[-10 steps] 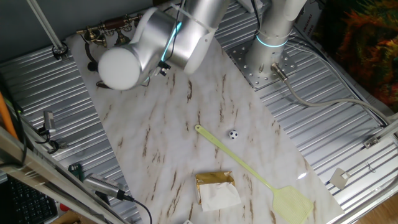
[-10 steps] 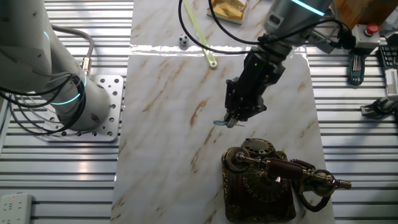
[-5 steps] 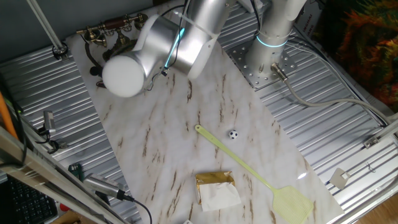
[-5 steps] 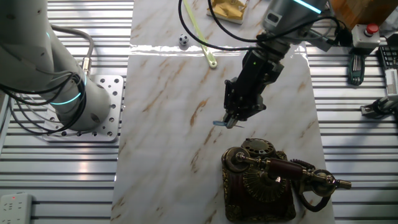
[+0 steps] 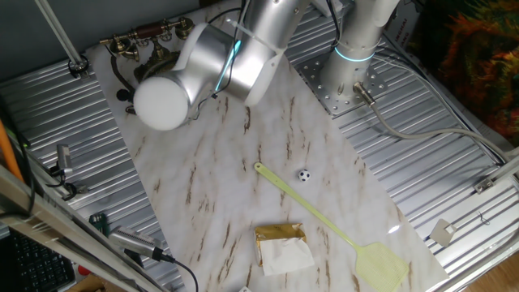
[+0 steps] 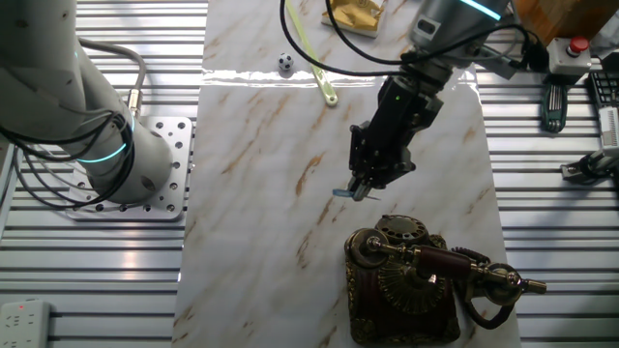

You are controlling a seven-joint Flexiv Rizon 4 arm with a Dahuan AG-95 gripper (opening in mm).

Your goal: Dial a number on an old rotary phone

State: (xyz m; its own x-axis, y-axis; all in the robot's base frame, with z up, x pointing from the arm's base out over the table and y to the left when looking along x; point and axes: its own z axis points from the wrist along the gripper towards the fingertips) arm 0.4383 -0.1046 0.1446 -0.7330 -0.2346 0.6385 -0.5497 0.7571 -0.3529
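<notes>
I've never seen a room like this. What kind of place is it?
Probably a robot lab. A silver robot arm is bolted to a ribbed metal workbench, with hand tools alongside, and an old brown-and-brass rotary phone sits on a marble-patterned board.

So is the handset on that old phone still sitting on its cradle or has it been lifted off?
On its cradle. The handset lies across the top of the old rotary phone, and the gripper hovers apart from it, above the marble.

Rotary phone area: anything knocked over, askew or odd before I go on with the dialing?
Nothing stands out. The old rotary phone sits upright on the marble board with its handset across the cradle. The gripper is just short of the dial, not touching it. The fly swatter and small ball lie well away.
</notes>
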